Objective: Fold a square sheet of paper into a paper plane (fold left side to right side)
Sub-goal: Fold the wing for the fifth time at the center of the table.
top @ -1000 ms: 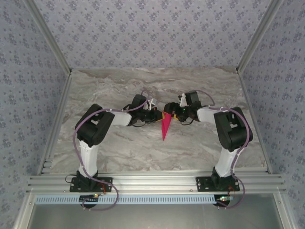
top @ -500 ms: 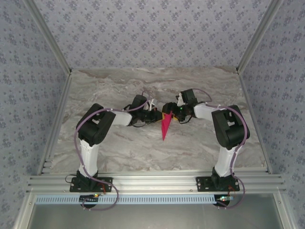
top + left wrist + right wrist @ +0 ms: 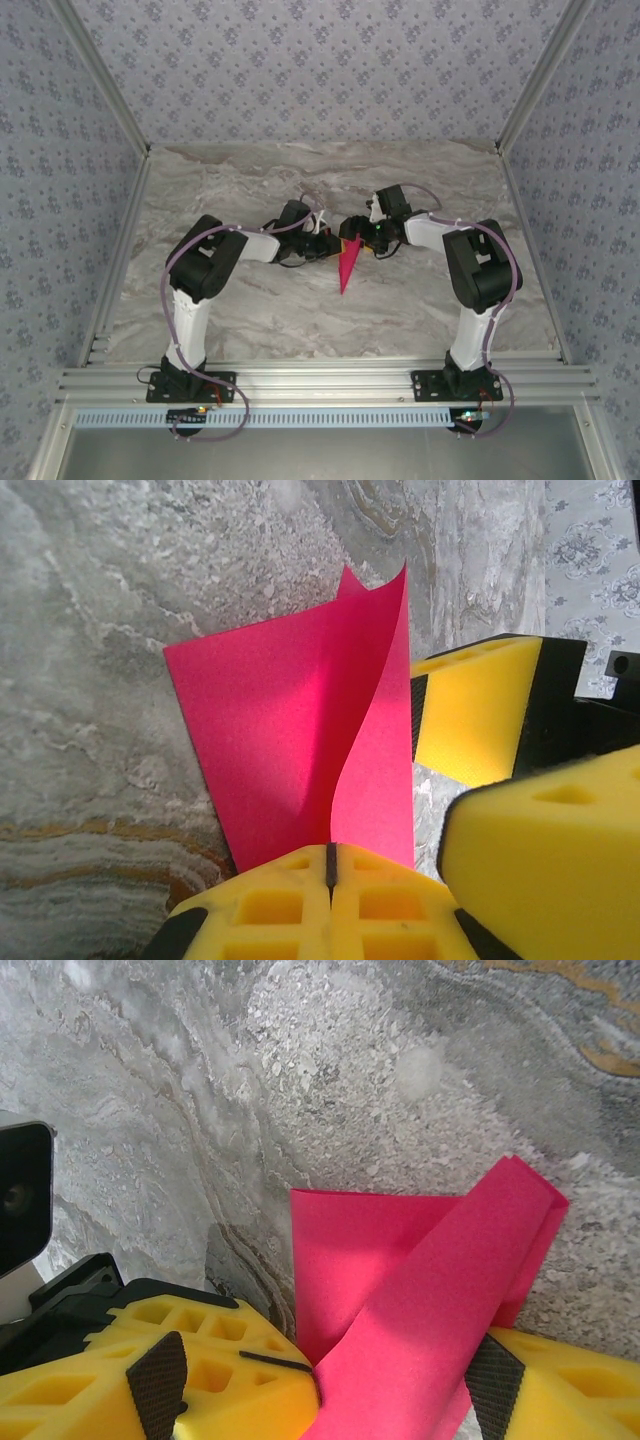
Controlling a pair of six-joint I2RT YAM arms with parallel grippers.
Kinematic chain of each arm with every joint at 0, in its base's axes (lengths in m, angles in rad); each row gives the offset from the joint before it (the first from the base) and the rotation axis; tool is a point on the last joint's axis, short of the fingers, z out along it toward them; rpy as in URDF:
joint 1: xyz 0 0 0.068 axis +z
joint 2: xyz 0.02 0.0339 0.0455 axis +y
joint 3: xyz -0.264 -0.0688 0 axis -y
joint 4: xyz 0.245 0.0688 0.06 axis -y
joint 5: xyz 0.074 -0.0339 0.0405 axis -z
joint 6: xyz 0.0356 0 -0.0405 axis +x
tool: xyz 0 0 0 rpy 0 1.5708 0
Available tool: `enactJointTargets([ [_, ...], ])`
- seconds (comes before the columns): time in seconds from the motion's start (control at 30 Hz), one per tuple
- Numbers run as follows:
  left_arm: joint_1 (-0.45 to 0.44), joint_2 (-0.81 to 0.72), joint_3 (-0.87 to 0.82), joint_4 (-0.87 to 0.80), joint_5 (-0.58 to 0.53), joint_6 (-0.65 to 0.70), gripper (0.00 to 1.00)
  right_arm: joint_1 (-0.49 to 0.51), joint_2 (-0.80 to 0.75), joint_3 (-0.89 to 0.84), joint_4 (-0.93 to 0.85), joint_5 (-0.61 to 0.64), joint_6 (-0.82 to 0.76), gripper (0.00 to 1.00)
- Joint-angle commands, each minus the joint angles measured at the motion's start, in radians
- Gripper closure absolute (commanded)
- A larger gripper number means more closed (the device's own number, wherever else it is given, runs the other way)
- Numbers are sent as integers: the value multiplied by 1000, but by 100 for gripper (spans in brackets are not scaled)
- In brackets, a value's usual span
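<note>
The left pincer (image 3: 330,875) is clamped on the paper (image 3: 290,740). The right pincer (image 3: 395,1380) stands apart, straddling its raised flap.

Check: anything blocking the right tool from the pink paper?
Not blocked: the pink paper runs between the right tool's open jaws. But the left tool, shut on the paper, sits inside that gap too, so closing would likely pinch it.

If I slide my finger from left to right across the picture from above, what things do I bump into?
flowery blue left wall → black-and-white left robot arm → bright pink folded paper → black-and-white right robot arm → flowery blue right wall
</note>
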Motion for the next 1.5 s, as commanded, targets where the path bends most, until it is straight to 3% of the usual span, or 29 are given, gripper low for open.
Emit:
enactJointTargets([
  [0.0, 7, 32, 26, -10, 19, 27, 100, 6, 35, 6, -83, 22, -20, 22],
  [0.53, 8, 60, 12, -30, -5, 41, 100, -21, -131, -10, -128, 86, -58, 25],
  [0.77, 9, 62, 18, -43, -8, 52, 100, 2, -93, -7, -52, 11, -24, 63],
  [0.9, 9, 62, 20, -52, -13, 59, 100, 15, -52, 23, -58, 16, -23, 72],
  [1.47, 12, 68, 22, -79, -33, 71, 100, 25, 17, 43, -109, 80, -70, 76],
])
